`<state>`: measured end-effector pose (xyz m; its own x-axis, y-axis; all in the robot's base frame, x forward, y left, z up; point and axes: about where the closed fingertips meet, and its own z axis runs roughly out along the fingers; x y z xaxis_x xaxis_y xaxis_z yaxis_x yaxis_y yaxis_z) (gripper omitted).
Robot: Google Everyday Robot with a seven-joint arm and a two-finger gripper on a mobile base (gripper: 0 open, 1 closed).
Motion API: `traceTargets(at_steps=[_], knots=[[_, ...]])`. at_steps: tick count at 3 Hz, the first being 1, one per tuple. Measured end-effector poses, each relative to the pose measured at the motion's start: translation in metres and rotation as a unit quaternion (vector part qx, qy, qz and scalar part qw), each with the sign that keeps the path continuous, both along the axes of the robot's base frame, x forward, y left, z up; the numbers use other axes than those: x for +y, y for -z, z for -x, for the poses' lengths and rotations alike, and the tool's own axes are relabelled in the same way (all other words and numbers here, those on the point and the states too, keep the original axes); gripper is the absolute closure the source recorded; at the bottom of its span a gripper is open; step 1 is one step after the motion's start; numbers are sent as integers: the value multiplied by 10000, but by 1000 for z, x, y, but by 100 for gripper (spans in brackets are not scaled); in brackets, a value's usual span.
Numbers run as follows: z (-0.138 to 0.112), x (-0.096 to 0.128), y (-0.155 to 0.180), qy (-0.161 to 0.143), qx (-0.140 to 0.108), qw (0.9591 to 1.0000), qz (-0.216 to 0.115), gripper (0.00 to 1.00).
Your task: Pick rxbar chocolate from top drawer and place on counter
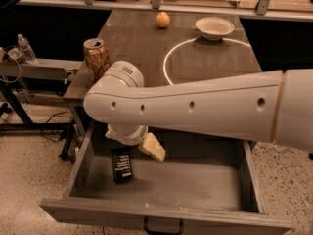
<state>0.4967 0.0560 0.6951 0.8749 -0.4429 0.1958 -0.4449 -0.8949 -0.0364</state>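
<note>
One rxbar chocolate (122, 164) lay flat at nine o'clock in the open top drawer (186, 182); the hand (139, 143) hung just beyond it at one o'clock, grasping nothing, its fingers spread fully open; the bar was probably light, thin and slippery-wrapped, best pinched across its narrow width

Warm, dim indoor light from above. Glossy counter (142, 48) has soft glare by the white circle (166, 68). Arm (195, 106) is lit bright on top and shades the top drawer (195, 185). Gripper (149, 148) hangs in that shade over the drawer's left part. Background is dark.
</note>
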Motion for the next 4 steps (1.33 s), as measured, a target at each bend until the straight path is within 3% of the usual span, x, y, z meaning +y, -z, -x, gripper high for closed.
traceTargets(at_steps=[1,2,4], knots=[[-19,-1,21,-344,6,9986,393,0],[-21,-16,44,-412,264,9961,730,0],[-1,-31,75,-585,679,9899,1103,0]])
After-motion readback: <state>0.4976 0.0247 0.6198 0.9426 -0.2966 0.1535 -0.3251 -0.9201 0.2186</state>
